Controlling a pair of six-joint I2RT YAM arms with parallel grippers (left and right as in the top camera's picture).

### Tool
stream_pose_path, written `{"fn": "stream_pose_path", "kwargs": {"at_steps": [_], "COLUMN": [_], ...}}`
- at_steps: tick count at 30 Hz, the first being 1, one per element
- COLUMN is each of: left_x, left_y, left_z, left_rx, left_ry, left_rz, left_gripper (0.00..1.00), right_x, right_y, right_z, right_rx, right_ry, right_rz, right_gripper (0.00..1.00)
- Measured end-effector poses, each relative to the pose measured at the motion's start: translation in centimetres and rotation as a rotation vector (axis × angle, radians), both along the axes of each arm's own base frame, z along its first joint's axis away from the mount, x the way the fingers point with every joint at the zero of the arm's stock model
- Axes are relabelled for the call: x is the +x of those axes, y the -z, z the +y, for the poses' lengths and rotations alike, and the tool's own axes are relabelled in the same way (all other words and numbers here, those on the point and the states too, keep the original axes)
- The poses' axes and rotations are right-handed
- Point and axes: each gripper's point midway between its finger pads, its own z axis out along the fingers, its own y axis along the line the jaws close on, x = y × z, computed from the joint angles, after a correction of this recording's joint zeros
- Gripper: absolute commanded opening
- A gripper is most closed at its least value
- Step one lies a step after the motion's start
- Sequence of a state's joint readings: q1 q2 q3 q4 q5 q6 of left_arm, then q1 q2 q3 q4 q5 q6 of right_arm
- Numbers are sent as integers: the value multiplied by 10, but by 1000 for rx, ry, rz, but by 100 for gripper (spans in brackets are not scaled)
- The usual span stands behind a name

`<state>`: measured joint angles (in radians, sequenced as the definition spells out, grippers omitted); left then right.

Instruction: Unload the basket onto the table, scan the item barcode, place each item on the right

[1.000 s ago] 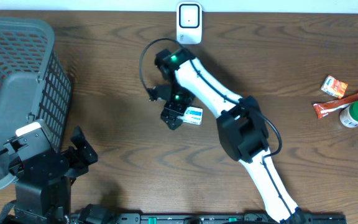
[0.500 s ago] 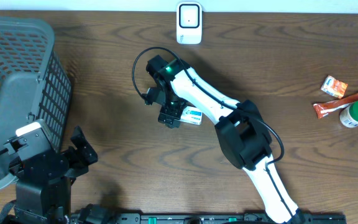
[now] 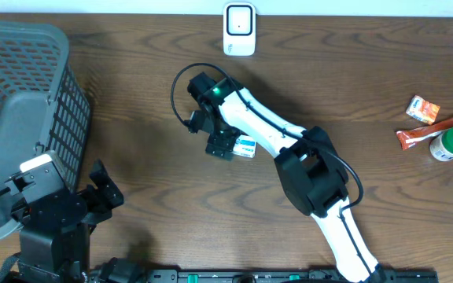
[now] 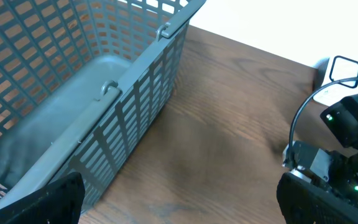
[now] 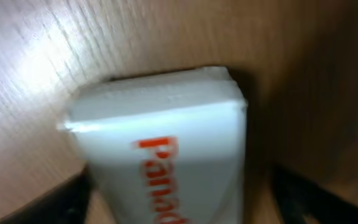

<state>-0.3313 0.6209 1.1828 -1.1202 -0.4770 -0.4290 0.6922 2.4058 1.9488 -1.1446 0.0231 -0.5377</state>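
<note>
The small white box with a blue label (image 3: 246,146) lies on the brown wooden table (image 3: 132,102), near the middle. It is well apart from the white barcode scanner (image 3: 239,29), which stands at the far edge. The right gripper (image 3: 223,146) is lowered over the box's left end, and its jaws are held apart. In the right wrist view the box is blurred and marked with red letters. It is flanked there by the dark fingers (image 5: 319,199), and a gap can be seen between the box and the finger on the right of that view.

Compared with half a second ago, the right gripper has been brought slightly back to the right, toward the box, to about where it was a second ago. The box itself has hardly been shifted.

The left gripper (image 4: 179,202) is held wide open just beside the grey plastic mesh basket (image 3: 22,110) and has not been moved. Near the right edge, the small orange packet (image 3: 423,108), the red-orange wrapped bar (image 3: 427,134) and the green-lidded white bottle (image 3: 452,144) are found as before.
</note>
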Motion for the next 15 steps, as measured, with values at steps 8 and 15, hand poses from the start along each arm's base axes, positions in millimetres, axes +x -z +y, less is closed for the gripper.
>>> {"fn": "stream_pose_path", "kwargs": {"at_steps": [8,15], "left_x": [0,0], "left_y": [0,0], "left_z": [0,0], "left_rx": [0,0], "left_ry": [0,0], "left_rz": [0,0], "left_gripper": [98,98], "right_x": [9,9], "right_y": [0,0], "right_z": [-10,-12], "right_rx": [1,-1], "right_ry": [31,59], "right_rz": [-1,0], "right_gripper": [59,47]}}
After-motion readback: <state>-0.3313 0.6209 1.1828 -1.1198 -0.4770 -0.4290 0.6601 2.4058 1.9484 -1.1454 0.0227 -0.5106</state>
